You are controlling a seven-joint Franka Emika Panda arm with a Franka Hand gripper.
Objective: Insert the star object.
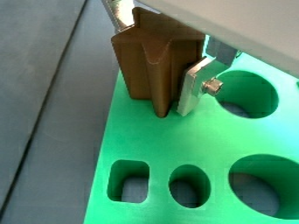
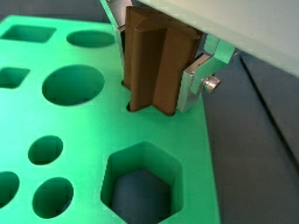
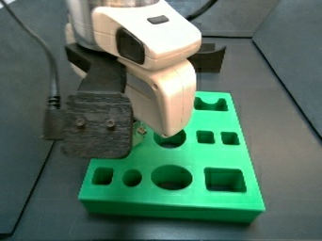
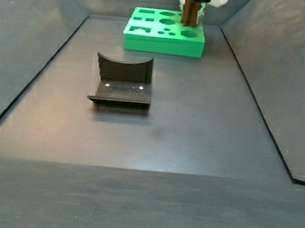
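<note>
Jaws point(image 2: 158, 79) clamp star object point(image 2: 156, 66) upright at green board's point(image 2: 82, 122) edge.

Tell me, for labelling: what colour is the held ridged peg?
Plain brown ridged wooden peg, clearest in a wrist view, in the end effector.

You are looking at a dark grey worktop point(image 4: 154, 126) with two things resting on it. The green board point(image 4: 151, 38) is sitting at the far end, and the fixture point(image 4: 120, 80) is standing nearer the middle, well apart from it. The gripper point(image 4: 193, 13) is hanging above the board.
</note>
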